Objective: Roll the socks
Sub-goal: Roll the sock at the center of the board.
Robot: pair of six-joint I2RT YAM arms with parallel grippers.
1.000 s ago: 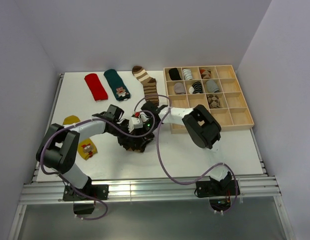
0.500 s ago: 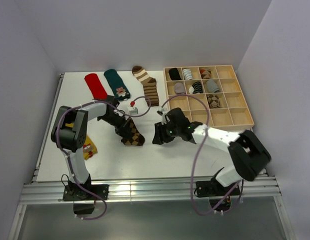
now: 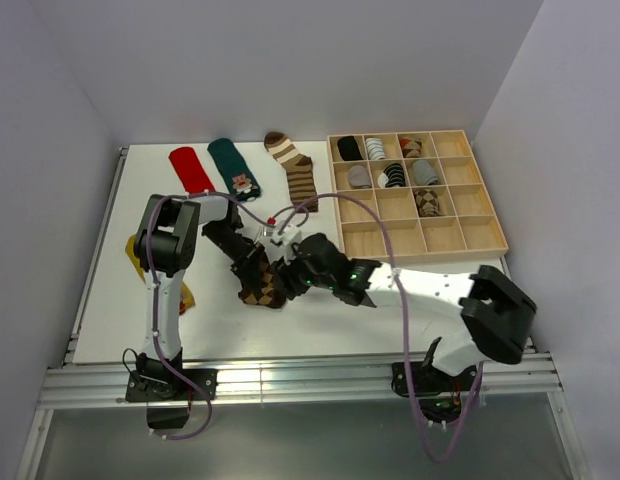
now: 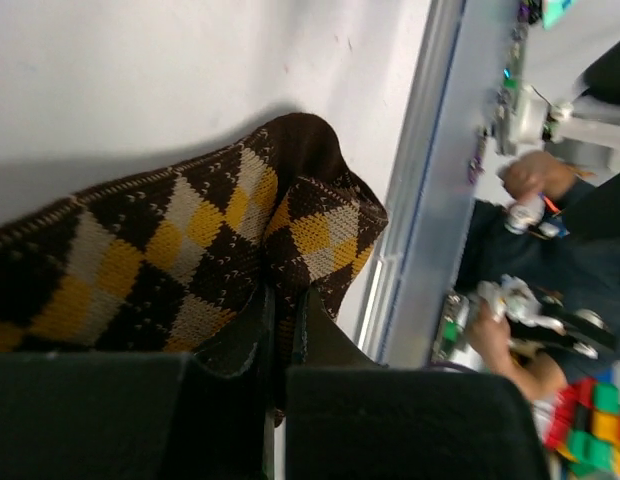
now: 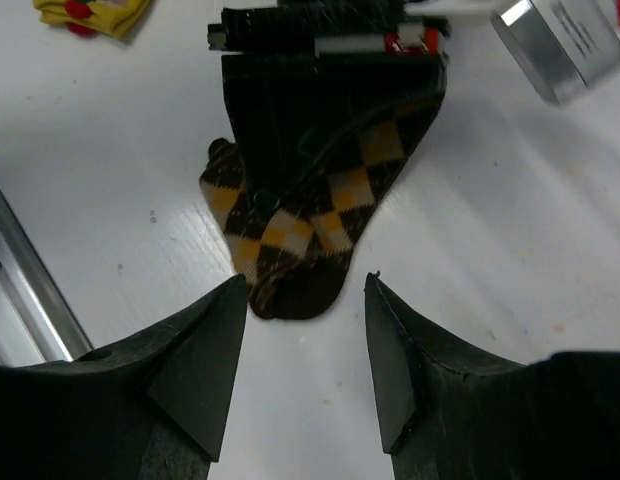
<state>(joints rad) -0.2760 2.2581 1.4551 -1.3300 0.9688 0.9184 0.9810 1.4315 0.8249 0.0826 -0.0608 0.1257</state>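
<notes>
Brown argyle sock (image 5: pixel 290 235) lay lengthwise straight ahead of the open right claw (image 5: pixel 305 290); left claw (image 4: pixel 280 330) pinched its far end

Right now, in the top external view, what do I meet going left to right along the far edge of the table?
red sock → teal sock → striped sock → wooden tray
</notes>
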